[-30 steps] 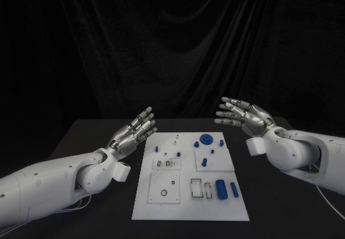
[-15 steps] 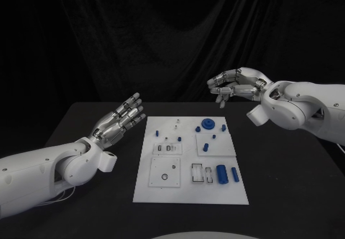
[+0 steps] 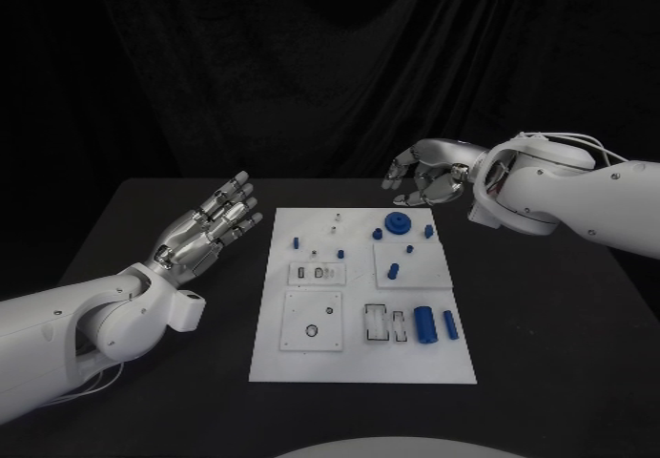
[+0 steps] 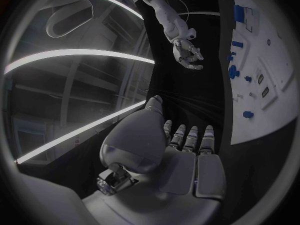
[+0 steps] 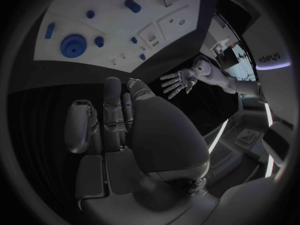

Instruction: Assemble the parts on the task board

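Inspector A: Task board (image 3: 360,367) lies mid-tabletop (image 3: 550,324), blue parts (image 3: 396,225) scattered over it, none seated by either hand.

Inspector B: Changes noted?

Inspector A: Over the last second the right hand (image 3: 426,177) has swung from a spread pose to fingers curled inward, holding nothing, now hovering just beyond the board's far edge near the blue gear. The left hand (image 3: 209,227) remains flat, fingers apart, empty, beside the board's left edge.

Inspector B: Assessment?

Inspector A: Likely lining up a first pick. Assembly not begun.
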You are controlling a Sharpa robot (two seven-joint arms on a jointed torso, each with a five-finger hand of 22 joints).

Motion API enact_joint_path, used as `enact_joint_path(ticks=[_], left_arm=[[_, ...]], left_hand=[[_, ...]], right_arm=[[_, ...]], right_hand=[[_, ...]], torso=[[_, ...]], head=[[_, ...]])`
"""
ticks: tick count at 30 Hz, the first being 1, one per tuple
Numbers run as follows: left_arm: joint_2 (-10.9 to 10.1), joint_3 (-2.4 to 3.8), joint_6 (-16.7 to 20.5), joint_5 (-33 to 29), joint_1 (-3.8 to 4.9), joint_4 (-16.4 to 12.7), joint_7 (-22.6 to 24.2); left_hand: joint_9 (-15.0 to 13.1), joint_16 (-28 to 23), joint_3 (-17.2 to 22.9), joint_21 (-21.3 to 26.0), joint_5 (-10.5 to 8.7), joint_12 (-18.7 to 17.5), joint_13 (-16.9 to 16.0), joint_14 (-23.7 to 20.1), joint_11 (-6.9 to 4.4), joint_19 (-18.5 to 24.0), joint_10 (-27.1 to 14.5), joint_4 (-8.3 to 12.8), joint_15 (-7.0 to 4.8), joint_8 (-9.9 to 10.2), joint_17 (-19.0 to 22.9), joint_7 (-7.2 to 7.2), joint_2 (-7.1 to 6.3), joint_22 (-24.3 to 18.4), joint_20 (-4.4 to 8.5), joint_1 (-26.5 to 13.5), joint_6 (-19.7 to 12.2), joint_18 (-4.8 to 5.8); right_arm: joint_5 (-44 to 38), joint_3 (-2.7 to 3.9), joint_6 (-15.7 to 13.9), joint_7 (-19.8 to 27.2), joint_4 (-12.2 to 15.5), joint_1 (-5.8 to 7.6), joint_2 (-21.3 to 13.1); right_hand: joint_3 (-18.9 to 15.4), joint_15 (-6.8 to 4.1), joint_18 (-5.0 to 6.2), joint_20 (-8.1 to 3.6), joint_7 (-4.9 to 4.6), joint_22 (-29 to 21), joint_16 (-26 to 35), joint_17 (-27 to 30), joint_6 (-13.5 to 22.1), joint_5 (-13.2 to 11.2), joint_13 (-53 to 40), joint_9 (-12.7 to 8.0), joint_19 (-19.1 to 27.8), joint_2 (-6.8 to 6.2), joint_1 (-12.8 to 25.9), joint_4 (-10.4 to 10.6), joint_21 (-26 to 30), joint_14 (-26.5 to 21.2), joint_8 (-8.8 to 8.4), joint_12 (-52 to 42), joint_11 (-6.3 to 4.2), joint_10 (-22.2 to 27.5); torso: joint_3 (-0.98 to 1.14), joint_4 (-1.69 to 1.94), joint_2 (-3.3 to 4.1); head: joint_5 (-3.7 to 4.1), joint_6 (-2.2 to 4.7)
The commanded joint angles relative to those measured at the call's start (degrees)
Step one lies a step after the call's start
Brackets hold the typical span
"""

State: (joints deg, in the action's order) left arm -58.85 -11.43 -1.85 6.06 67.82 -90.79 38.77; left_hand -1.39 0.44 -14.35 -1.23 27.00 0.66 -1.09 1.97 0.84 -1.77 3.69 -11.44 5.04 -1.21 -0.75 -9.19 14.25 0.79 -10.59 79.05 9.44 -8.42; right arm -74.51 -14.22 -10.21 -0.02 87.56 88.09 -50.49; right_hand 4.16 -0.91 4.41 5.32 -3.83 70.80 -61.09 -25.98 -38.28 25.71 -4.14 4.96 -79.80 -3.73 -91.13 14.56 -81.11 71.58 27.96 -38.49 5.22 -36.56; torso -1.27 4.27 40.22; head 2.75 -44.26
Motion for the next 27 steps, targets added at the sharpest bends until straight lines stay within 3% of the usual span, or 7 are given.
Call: enact_joint_path(ticks=[1,6,7,13,16,23,27], left_arm=[[0.1,0.05,-0.2,0.3,0.18,-0.1,12.3],[-0.2,0.05,-0.4,0.3,0.17,-0.5,12.4],[-0.2,0.05,-0.4,0.3,0.17,-0.5,12.4],[-0.5,0.05,-0.7,0.3,0.17,-0.6,12.3],[-0.6,0.04,-0.8,0.3,0.17,-0.7,12.2],[-0.4,0.02,-1.3,0.3,0.16,-0.2,12.2],[-0.1,-0.03,-1.7,0.3,0.15,0.2,12.1]], left_hand=[[0.0,0.3,0.0,-0.3,0.62,0.3,-0.1,0.2,0.34,0.0,0.0,0.5,0.47,-0.2,-0.1,0.44,0.20,0.1,-0.55,0.7,-0.1,-1.17],[0.0,0.4,0.1,-0.4,1.14,0.3,-0.1,0.3,0.42,-0.1,0.1,0.7,0.57,-0.2,-0.1,0.65,0.25,0.1,-0.74,0.7,0.0,-1.30],[0.0,0.4,0.1,-0.4,1.27,0.3,-0.1,0.3,0.43,-0.1,0.1,0.8,0.58,-0.2,-0.1,0.68,0.25,0.1,-0.78,0.8,0.0,-1.34],[0.0,0.4,0.1,-0.4,1.47,0.3,-0.1,0.3,0.47,-0.1,0.2,0.8,0.60,-0.2,-0.1,0.73,0.27,0.1,-0.82,0.8,0.0,-1.37],[0.0,0.4,0.1,-0.4,1.47,0.3,-0.1,0.3,0.47,-0.1,0.2,0.8,0.60,-0.2,-0.1,0.73,0.27,0.1,-0.82,0.8,0.0,-1.37],[0.0,0.4,0.3,-0.4,1.79,0.3,-0.1,0.4,0.61,-0.2,0.2,1.1,0.70,-0.2,-0.1,0.94,0.40,0.1,-0.95,0.9,-0.1,-1.46],[0.0,0.4,0.4,-0.4,1.86,0.3,-0.1,0.4,0.62,-0.2,0.1,1.1,0.71,-0.2,-0.1,0.98,0.44,0.1,-0.97,0.9,-0.1,-1.47]], right_arm=[[-17.3,0.03,-2.1,-4.2,0.2,-0.30,0.2],[-21.6,0.03,-1.7,-4.8,0.2,-1.05,0.5],[-22.0,0.03,-1.5,-4.9,0.2,-1.25,0.5],[-23.1,0.03,-1.1,-5.0,-0.1,-2.34,0.9],[-23.3,0.03,-0.8,-5.0,-0.3,-2.86,1.0],[-23.4,0.03,0.6,-5.3,-0.6,-3.48,1.0],[-23.5,0.03,1.4,-5.5,-0.6,-3.80,0.9]], right_hand=[[1.2,-0.10,-0.81,-0.09,0.31,2.3,-1.8,-3.1,-0.1,0.7,-0.1,0.2,-1.0,-1.10,0.1,0.4,-1.3,1.4,-0.34,0.4,-0.06,-0.5],[3.0,-0.37,-0.64,-0.29,0.66,2.1,-8.2,-15.5,0.1,0.4,-0.3,0.3,-0.5,-2.49,1.1,0.9,-1.4,6.0,-1.04,0.7,-0.32,-0.8],[3.1,-0.39,-0.62,-0.31,0.66,2.0,-8.6,-16.1,0.1,0.3,-0.3,0.4,-0.4,-2.56,1.2,0.9,-1.3,6.3,-1.11,0.7,-0.32,-0.8],[3.5,-0.37,-0.80,-0.32,1.01,3.1,-10.4,-19.5,1.2,-3.6,-0.4,0.3,-0.9,-3.42,2.9,1.0,-1.7,7.4,-2.90,1.5,-0.27,0.2],[3.5,-0.37,-0.90,-0.32,1.00,3.6,-10.6,-19.9,1.2,-3.8,-0.4,0.4,-1.1,-3.47,3.1,1.1,-1.9,7.6,-3.00,1.5,-0.25,0.2],[3.6,-0.36,-1.05,-0.31,1.02,4.3,-11.0,-20.9,1.2,-3.6,-0.5,0.4,-1.5,-3.47,3.2,1.0,-2.2,7.9,-3.12,1.4,-0.21,0.1],[3.6,-0.33,-1.05,-0.29,1.09,4.3,-11.1,-21.1,1.1,-3.2,-0.5,0.5,-1.6,-3.55,3.4,1.0,-2.2,7.9,-3.24,1.5,-0.17,0.1]], torso=[[-0.45,1.13,2.35],[-0.82,1.96,3.35],[-0.90,2.43,3.89],[-1.22,3.00,5.32],[-1.46,3.38,6.24],[-1.79,3.56,6.99],[-1.76,3.54,6.96]], head=[[0.94,0.79],[1.77,1.13],[2.33,1.57],[3.17,2.77],[3.67,3.51],[3.61,4.13],[3.65,3.96]])
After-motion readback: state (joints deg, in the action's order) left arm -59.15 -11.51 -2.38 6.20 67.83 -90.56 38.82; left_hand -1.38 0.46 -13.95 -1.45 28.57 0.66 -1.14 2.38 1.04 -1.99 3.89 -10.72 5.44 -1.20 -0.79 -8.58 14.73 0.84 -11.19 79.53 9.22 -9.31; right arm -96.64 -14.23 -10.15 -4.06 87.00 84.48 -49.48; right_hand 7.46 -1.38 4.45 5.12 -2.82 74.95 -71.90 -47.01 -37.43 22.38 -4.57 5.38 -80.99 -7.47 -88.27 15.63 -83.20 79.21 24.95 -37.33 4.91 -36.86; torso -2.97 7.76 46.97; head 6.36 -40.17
